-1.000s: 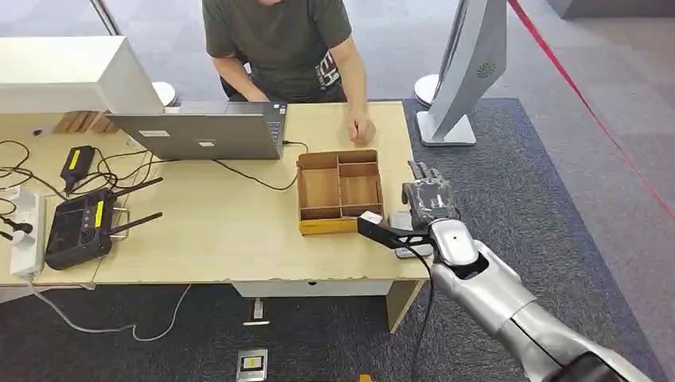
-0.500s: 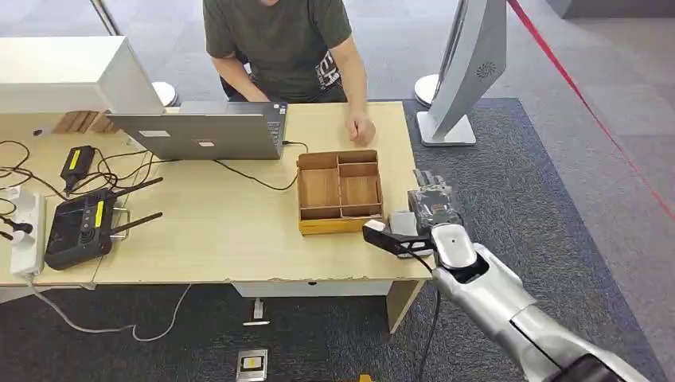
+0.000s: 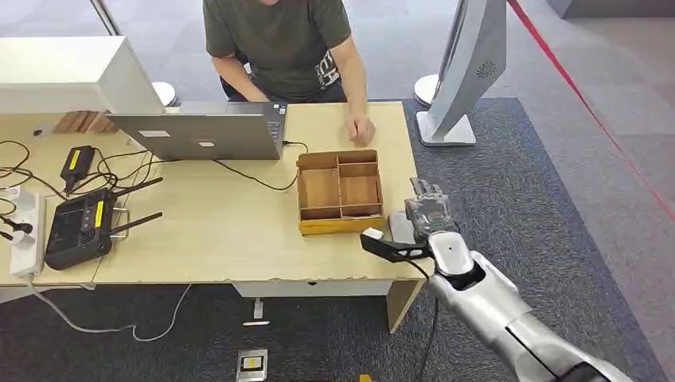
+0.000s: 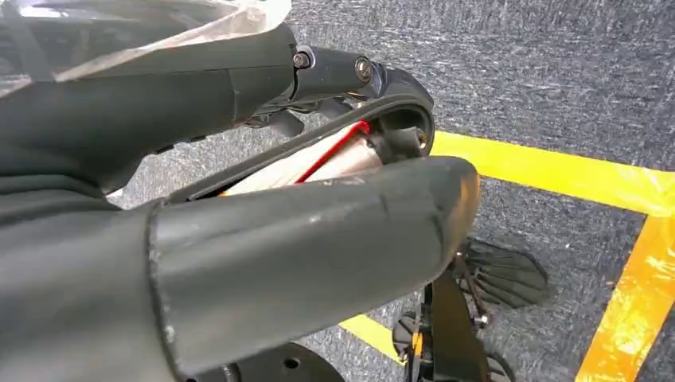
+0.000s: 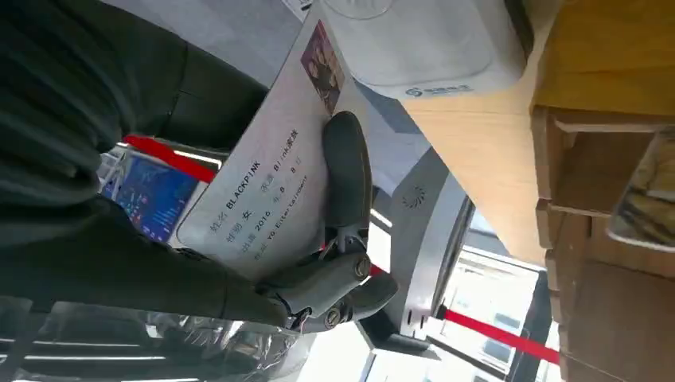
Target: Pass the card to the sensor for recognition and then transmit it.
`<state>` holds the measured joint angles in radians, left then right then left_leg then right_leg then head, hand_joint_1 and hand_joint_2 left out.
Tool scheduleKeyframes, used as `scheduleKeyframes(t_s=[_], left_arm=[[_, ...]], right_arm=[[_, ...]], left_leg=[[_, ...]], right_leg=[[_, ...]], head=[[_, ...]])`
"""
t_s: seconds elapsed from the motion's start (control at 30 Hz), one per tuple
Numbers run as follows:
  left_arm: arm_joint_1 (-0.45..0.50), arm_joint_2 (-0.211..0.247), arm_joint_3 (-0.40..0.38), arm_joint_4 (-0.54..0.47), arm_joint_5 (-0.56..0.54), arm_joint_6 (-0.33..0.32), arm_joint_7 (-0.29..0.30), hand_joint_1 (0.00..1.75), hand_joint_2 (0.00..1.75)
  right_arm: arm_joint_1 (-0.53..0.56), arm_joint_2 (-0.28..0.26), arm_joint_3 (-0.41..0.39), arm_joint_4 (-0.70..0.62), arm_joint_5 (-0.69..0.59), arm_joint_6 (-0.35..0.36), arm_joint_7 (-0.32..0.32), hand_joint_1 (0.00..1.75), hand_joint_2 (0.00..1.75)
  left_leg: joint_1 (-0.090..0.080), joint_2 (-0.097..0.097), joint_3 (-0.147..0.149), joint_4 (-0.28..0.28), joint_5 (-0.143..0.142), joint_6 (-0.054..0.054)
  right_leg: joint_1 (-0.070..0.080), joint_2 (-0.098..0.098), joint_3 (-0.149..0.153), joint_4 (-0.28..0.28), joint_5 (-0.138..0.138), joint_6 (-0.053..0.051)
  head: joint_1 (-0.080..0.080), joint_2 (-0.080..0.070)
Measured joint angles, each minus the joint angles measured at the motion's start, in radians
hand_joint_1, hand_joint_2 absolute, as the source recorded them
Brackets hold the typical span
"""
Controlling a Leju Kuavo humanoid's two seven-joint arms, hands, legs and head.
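My right hand (image 3: 430,208) hovers at the table's right edge, just beyond the grey-white card sensor (image 3: 400,225) that lies beside the wooden box. In the right wrist view the hand pinches a white printed card (image 5: 263,175) with a small photo on it; a dark finger (image 5: 346,171) lies across its face. The card is tilted, one corner close to the white sensor (image 5: 430,44), and I cannot tell whether they touch. My left hand (image 4: 302,231) hangs over the carpet with its fingers apart and nothing in it.
A wooden compartment box (image 3: 321,189) stands left of the sensor. A person sits across the table (image 3: 223,231), one hand (image 3: 362,127) resting near the box. A laptop (image 3: 199,131), a controller (image 3: 78,227) and cables occupy the left. A grey stand (image 3: 466,72) rises at the right.
My right hand has drawn back slightly toward me with the card, so less of the sensor shows beside the wrist. The person and the table items have stayed put.
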<state>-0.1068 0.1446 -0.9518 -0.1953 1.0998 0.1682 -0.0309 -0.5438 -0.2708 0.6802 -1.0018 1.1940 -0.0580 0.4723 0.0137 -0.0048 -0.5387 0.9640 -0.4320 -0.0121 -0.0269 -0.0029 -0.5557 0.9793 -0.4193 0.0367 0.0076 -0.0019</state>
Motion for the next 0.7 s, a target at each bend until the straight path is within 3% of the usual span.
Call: scheduleKeyframes(t_s=[0.7], left_arm=[[0.000,-0.001,0.000,0.000,0.002,0.003,0.000,0.00,0.00]], right_arm=[[0.025,0.032,-0.019,0.037,0.001,-0.005,-0.022,1.75,1.75]], left_leg=[[0.000,0.000,0.000,0.000,0.000,0.000]], right_leg=[[0.000,0.000,0.000,0.000,0.000,0.000]], head=[[0.000,0.000]])
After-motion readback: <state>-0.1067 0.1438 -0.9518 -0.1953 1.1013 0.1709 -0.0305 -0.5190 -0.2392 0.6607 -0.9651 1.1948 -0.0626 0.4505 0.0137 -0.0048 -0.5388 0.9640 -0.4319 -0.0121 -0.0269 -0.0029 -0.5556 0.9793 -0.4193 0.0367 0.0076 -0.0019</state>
